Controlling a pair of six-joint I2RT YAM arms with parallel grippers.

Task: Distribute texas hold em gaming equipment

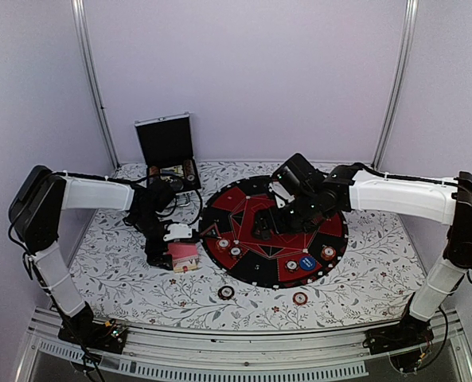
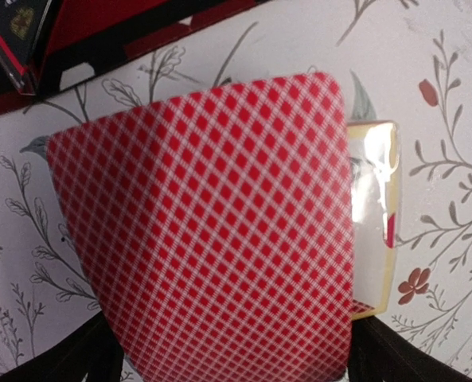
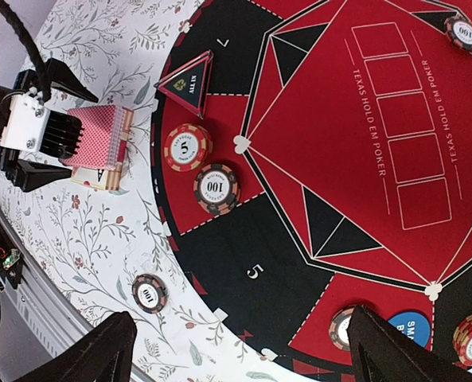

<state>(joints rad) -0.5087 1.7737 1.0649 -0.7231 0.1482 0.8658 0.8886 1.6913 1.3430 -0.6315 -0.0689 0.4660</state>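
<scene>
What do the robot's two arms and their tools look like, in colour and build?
Both the left arm and the right arm have white tube links between bulky black joints, with black cables running along them. The left tool is black with a white block; the right tool is black with a white block too.

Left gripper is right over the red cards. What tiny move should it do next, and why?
Probably squeeze gently on the top card. The left gripper has a finger on each side of it, above the box, though a firm pinch isn't clear yet. The card outlines on the mat look bare, so dealing seems to come next.
</scene>
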